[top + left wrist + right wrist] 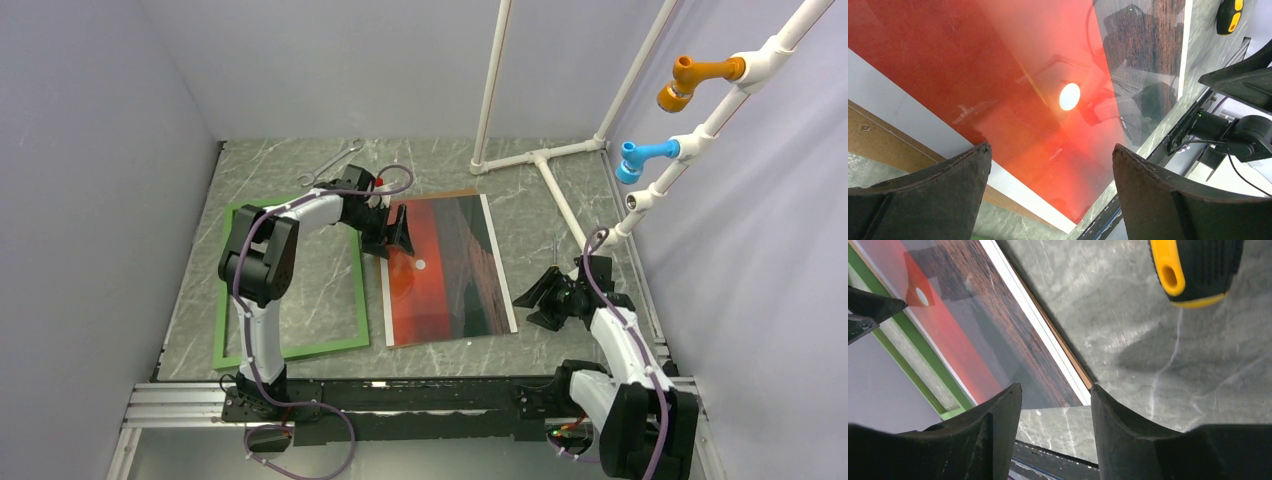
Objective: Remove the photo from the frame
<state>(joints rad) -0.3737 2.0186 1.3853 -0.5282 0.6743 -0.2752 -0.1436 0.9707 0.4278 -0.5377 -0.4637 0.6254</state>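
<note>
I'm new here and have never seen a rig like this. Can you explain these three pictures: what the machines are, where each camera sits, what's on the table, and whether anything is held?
These are two robot arms bolted at the near edge of a table. The wide picture comes from a fixed camera above and behind them. The other two come from a camera on each wrist, so the dark shapes at the bottom are that arm's own fingers. On the table lie an empty green frame, beside it the sunset photo on a brown board, a wrench and a yellow-handled screwdriver. The left gripper sits open above the photo; the right gripper is open too. Nothing is held.
</note>
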